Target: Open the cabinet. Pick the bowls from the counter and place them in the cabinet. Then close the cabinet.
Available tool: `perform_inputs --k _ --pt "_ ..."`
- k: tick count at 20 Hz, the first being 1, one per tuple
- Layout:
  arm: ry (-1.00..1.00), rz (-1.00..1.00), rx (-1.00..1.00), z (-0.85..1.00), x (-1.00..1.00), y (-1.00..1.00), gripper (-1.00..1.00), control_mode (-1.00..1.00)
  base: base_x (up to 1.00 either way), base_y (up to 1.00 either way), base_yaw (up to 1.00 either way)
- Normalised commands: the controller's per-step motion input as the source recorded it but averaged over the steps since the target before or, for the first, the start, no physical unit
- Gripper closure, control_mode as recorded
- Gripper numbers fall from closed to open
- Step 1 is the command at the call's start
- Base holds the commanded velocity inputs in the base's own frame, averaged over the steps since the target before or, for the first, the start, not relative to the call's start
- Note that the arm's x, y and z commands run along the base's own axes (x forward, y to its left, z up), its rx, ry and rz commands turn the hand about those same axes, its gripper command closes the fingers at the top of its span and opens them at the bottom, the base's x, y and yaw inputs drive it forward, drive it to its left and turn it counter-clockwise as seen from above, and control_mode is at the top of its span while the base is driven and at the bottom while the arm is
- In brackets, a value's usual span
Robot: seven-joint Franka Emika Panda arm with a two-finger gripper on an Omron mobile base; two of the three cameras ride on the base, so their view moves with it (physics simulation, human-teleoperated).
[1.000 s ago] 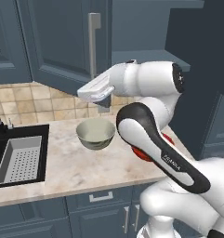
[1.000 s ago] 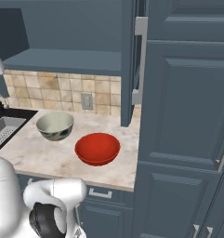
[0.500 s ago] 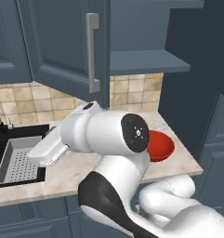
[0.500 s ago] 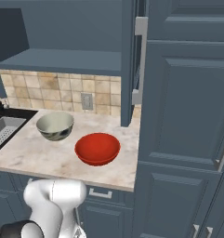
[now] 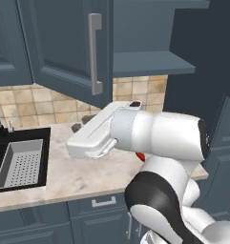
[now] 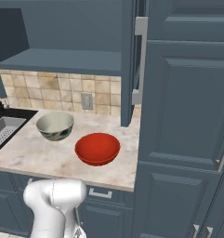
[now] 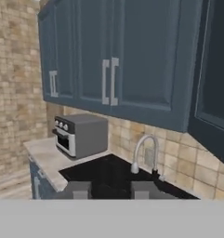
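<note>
In your left base view the arm [image 5: 150, 136] is covering most of the red bowl [image 5: 141, 157], leaving a sliver showing, and is hiding the white bowl almost entirely. The sink [image 5: 16, 162] is running off the left edge. In the hand view the grey band is cutting off the jaws, so you cannot tell how they are standing.

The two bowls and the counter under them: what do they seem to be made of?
The red bowl looks like glazed ceramic or plastic: uniform colour with a soft sheen. The cream bowl looks like speckled stoneware, pale inside with darker mottling outside. The counter looks like polished beige stone, going by its marbled veining.
</note>
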Motion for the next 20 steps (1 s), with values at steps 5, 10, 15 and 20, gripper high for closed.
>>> perform_inputs --k 5,10,15,20 --pt "0.13 0.32 0.32 0.45 0.30 -0.81 -1.00 -1.00 0.00 0.00 0.00" --pt "0.00 0.26 0.42 0.03 0.13 -0.65 -1.00 -1.00 0.00 0.00 0.00" --pt "0.20 0.17 0.15 0.04 0.16 -0.07 -1.00 -1.00 0.00 0.00 0.00" --pt "0.31 -0.03 0.00 0.23 0.00 -0.02 -1.00 -1.00 0.00 0.00 0.00"
